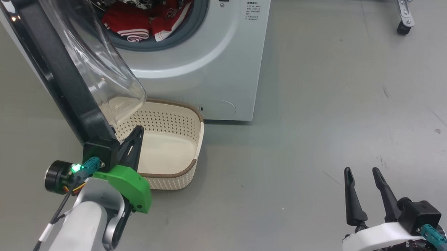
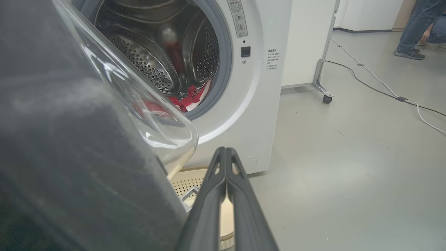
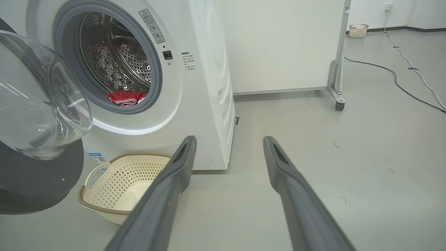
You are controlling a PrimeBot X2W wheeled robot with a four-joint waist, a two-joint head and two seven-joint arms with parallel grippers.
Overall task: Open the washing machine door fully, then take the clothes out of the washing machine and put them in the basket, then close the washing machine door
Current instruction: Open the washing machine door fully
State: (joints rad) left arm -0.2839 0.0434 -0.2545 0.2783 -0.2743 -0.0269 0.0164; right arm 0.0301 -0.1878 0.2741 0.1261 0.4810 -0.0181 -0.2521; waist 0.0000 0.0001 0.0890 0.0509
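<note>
Sitting beside the washing machine door (image 1: pixel 57 78), left claw (image 1: pixel 139 130) is closed.

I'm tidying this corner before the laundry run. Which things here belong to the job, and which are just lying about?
Job:
washing machine
washing machine door, part open
clothes in the drum
basket
left gripper, shut
right gripper, open

Lying about:
wheeled white panel
white cable on the floor
far basket by the wall
person in the background
</note>
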